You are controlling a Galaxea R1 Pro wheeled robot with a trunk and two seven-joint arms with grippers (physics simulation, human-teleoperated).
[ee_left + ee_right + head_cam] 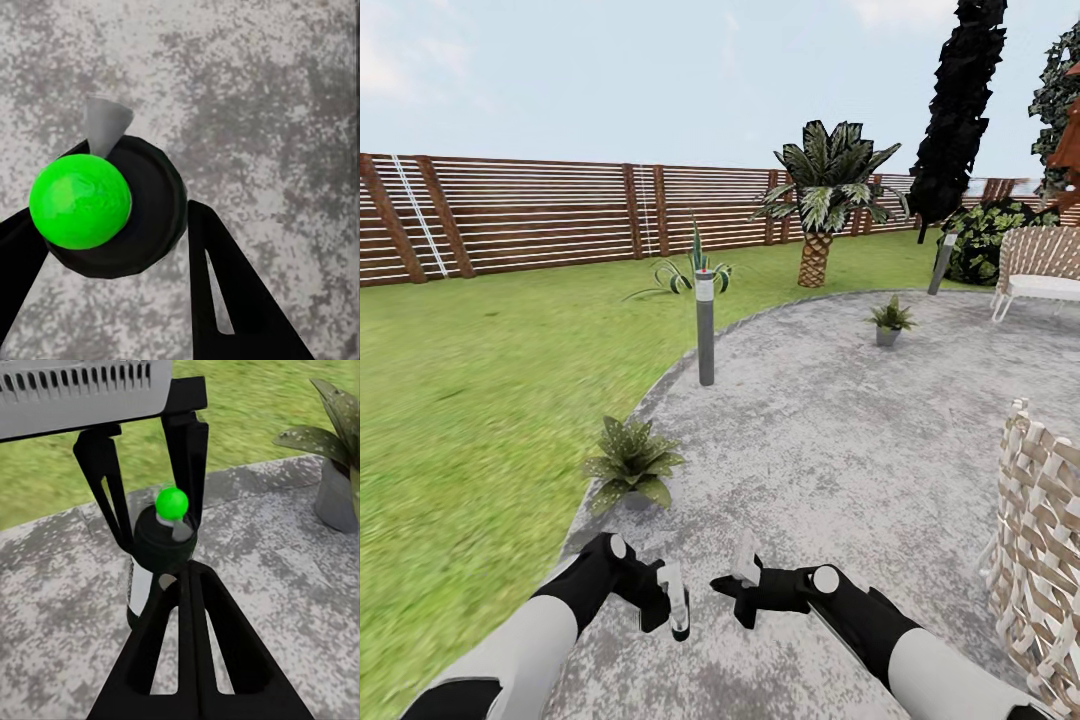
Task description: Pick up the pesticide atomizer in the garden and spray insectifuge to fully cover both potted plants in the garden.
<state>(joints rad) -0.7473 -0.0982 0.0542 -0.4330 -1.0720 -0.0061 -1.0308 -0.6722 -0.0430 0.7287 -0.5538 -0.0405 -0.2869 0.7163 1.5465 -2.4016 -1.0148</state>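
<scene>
The left gripper [678,615] is clamped around the slim dark green pesticide atomizer [154,559] with its bright green cap, held over the grey mottled patio [840,440] near its lawn edge. The right gripper [745,578] looks narrowed on nothing. One speckled potted plant [630,462] sits at the patio's edge, another [889,322] farther in.

The near potted plant [631,462] hides its own grey pot under the leaves in the head view, and in the right wrist view [335,457] the frame edge slices it off. The woven chair [1041,560] runs out past the head view's right edge. The pesticide atomizer [155,562] has its lower body blocked by the right gripper [182,585]; the label is unreadable.
</scene>
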